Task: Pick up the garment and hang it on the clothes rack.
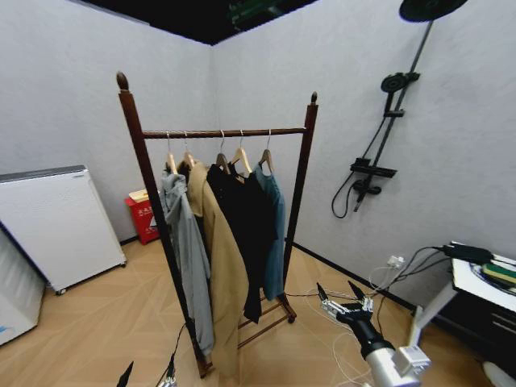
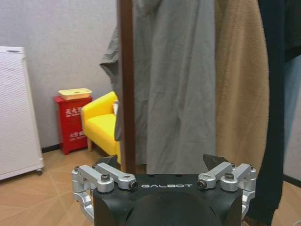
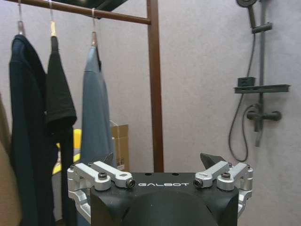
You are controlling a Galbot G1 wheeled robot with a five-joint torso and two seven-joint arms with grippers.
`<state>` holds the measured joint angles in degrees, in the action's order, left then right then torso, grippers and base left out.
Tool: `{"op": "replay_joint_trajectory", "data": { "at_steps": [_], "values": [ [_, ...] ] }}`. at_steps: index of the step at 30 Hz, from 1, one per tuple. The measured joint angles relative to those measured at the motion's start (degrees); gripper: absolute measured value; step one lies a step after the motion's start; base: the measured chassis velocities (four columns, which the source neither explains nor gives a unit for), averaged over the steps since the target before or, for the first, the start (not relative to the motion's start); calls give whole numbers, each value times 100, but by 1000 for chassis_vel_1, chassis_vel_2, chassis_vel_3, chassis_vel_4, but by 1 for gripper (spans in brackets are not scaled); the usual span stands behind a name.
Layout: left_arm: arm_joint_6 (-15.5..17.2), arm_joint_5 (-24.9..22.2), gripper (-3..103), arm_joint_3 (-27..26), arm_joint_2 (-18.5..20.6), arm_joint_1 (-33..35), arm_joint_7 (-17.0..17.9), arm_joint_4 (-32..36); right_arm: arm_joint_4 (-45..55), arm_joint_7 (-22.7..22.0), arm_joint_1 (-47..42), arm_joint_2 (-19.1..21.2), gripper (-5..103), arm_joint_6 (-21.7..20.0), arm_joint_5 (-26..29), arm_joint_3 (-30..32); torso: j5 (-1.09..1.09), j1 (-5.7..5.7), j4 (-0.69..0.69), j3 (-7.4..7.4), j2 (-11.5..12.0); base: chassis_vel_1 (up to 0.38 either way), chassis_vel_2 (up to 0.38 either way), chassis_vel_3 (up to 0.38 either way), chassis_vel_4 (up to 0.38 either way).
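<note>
The clothes rack (image 1: 226, 133) stands in the middle of the room with several garments on wooden hangers. The garment (image 1: 242, 230), long and black, hangs on the rail between a tan coat (image 1: 224, 274) and a blue shirt (image 1: 276, 234). A grey hoodie (image 1: 184, 242) hangs at the left end. My right gripper (image 1: 339, 292) is open and empty, low and to the right of the rack. My left gripper (image 1: 149, 375) is open and empty at the bottom edge, in front of the rack. The left wrist view has its gripper (image 2: 161, 162) facing the rack upright (image 2: 126, 94) and hoodie. The right gripper (image 3: 159, 160) faces the rack's right upright.
A white appliance (image 1: 56, 226) and a red cabinet (image 1: 143, 218) stand by the left wall, with a yellow chair (image 2: 101, 125) behind the rack. A shower fixture (image 1: 379, 161) hangs on the right wall. A desk (image 1: 476, 278) is at the right, with cables (image 1: 379, 282) on the floor.
</note>
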<state>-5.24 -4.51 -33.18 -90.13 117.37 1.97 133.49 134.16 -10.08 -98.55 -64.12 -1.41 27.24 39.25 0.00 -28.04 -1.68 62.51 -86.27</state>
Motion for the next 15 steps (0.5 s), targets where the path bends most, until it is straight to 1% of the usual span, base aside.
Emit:
{"op": "replay_joint_trajectory", "data": {
  "at_steps": [15],
  "values": [
    [0,0,100,0,0,0,0,0,-1,1,2,1,100,-1,1,-1,1,0,0,0,0,-118,-121,-126,-128]
  ]
}}
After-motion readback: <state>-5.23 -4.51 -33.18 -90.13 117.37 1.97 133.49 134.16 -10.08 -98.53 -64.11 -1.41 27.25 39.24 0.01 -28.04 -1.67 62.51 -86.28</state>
